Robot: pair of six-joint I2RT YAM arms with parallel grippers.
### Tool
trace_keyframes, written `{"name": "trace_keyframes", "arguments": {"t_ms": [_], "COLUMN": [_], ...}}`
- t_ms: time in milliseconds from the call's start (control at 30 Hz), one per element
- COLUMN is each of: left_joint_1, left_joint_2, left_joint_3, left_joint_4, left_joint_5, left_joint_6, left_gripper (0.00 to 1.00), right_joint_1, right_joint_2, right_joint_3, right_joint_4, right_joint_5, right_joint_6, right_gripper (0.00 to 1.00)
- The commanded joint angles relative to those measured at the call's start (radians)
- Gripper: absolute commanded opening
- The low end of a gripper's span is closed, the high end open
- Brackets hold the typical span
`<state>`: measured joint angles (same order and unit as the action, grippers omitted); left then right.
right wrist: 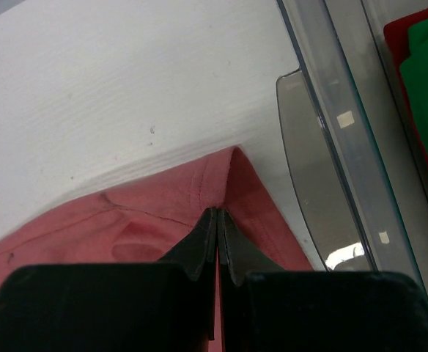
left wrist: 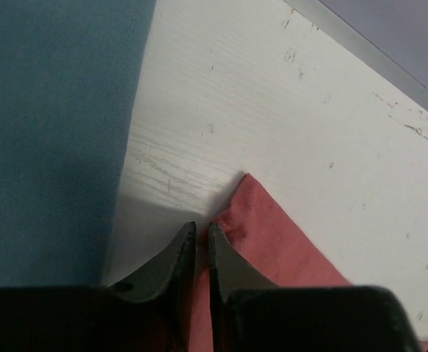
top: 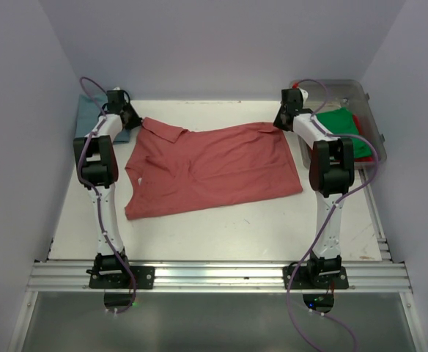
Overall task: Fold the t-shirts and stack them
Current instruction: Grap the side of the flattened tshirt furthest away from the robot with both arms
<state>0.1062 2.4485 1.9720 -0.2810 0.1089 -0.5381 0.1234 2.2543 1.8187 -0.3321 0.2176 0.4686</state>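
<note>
- A clear bin (top: pixel 348 84) stands at the far right corner of the surface (top: pixel 236 227), behind the right arm.
- A green shirt (top: pixel 342 125) lies in the bin. A red shirt (right wrist: pixel 396 29) shows under it along its right side.
- The bin's contents are partly hidden by the right arm in the top view.
- A salmon shirt (top: pixel 214 165) is spread flat across the middle of the surface, with its collar toward the left arm.
- A teal shirt (top: pixel 89 114) lies at the far left corner, behind the left arm.
- The left claw (left wrist: pixel 201 229) is set low at the far left corner of the salmon shirt. Its fingers are nearly together, with a narrow slit between them. Salmon cloth lies under one finger; whether cloth is clamped cannot be told.
- The right claw (right wrist: pixel 218 213) is pressed together on a raised fold at the far right edge of the salmon shirt.
- A strip of white surface separates the teal shirt's straight edge from the salmon corner in the left wrist view.
- The bin wall runs just beside the right claw, and a clear tab projects from it toward the shirt. The tab and the cloth are apart.
- A band of white surface shows between the salmon shirt's near edge and the metal rail (top: pixel 221 275) that carries the arm bases.
- The surface is bounded by pale walls at the left, far and right sides.
</note>
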Motion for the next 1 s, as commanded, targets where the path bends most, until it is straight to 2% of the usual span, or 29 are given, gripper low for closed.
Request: {"name": "trace_keyframes", "arguments": {"t_ms": [0, 100, 300, 533, 733, 967], "left_joint_1": [0.012, 0.013, 0.013, 0.015, 0.023, 0.047], "left_joint_2": [0.006, -0.005, -0.084, -0.155, -0.269, -0.223], "left_joint_3": [0.001, -0.013, -0.108, -0.218, -0.402, -0.418], "left_joint_4": [-0.009, 0.006, 0.088, 0.150, 0.361, 0.462], "left_joint_5": [0.012, 0.011, -0.015, -0.090, -0.103, 0.047], "left_joint_6": [0.007, -0.006, -0.014, -0.040, -0.082, -0.146], "left_gripper": [0.15, 0.27, 0.37, 0.42, 0.46, 0.48], "right_joint_1": [-0.005, -0.004, -0.005, -0.004, -0.005, -0.005], "right_joint_2": [-0.062, -0.064, -0.062, -0.048, -0.045, -0.041], "right_joint_3": [-0.012, -0.012, -0.007, -0.004, -0.004, 0.004], "right_joint_4": [0.033, 0.033, 0.031, 0.030, 0.025, 0.019], "right_joint_5": [0.012, 0.012, 0.020, 0.014, 0.020, 0.016], "right_joint_6": [-0.010, -0.012, -0.021, -0.021, -0.031, -0.031], "right_gripper": [0.00, 0.00, 0.00, 0.00, 0.00, 0.00]}}
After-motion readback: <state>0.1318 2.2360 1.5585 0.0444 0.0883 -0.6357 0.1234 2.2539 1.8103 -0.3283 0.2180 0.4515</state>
